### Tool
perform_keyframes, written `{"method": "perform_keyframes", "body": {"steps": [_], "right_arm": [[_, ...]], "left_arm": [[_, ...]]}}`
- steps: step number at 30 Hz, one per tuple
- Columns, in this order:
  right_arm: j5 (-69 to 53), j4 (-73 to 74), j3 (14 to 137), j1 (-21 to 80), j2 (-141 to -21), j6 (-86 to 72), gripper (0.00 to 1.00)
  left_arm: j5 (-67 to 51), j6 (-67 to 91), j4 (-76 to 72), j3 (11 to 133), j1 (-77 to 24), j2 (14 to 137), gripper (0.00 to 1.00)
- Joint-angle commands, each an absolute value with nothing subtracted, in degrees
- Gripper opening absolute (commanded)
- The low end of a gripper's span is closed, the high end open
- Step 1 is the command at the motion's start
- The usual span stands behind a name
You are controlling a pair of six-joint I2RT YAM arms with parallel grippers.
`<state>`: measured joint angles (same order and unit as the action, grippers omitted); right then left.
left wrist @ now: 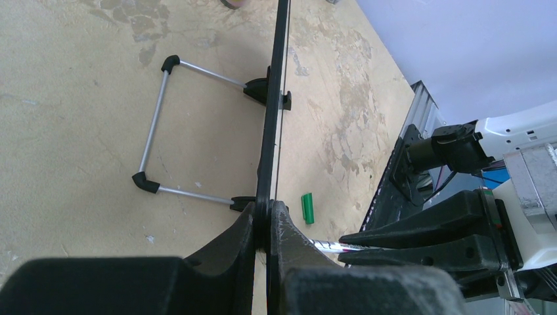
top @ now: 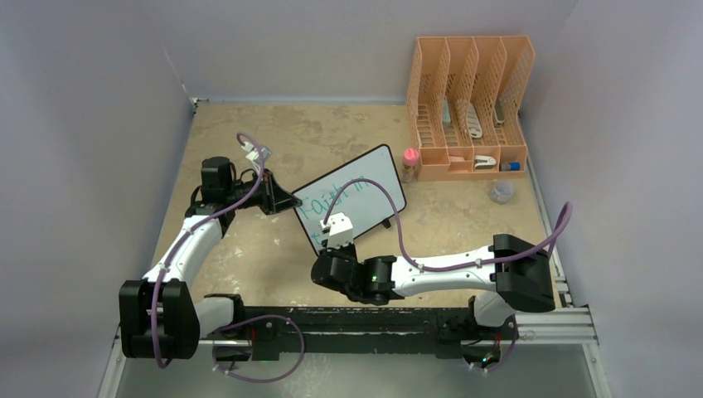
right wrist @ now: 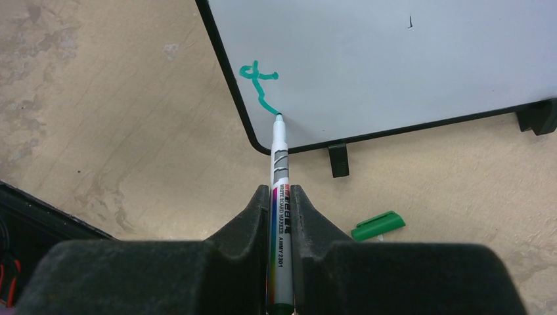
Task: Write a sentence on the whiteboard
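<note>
Writing step, second line of sentence barely begun under "Faith in": marker pinched in right hand, tip touching whiteboard near its lower left corner; left hand pressed together on whiteboard's left edge, steadying it. Next, probably a slow drag rightward across whiteboard, with light contact, clear of its bottom frame. Whiteboard upright on worktop, leaning back on its wire stand, face toward right hand, long axis level, left to right; cap just in front of whiteboard.
</note>
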<state>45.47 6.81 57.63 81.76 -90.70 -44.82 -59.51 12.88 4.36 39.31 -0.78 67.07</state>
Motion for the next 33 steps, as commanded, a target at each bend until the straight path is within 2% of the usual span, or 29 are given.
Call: {"method": "perform_keyframes", "body": {"steps": [1, 33], "right_arm": [[48.28, 6.97, 57.52, 81.66, -90.46, -46.01, 0.00], [51.50, 2.44, 57.11, 80.92, -87.36, -44.42, 0.00]], "left_arm": [[-57.45, 11.51, 5.87, 40.17, -1.54, 67.32, 0.00], [-57.52, 11.34, 5.93, 40.26, -1.61, 67.68, 0.00]]}}
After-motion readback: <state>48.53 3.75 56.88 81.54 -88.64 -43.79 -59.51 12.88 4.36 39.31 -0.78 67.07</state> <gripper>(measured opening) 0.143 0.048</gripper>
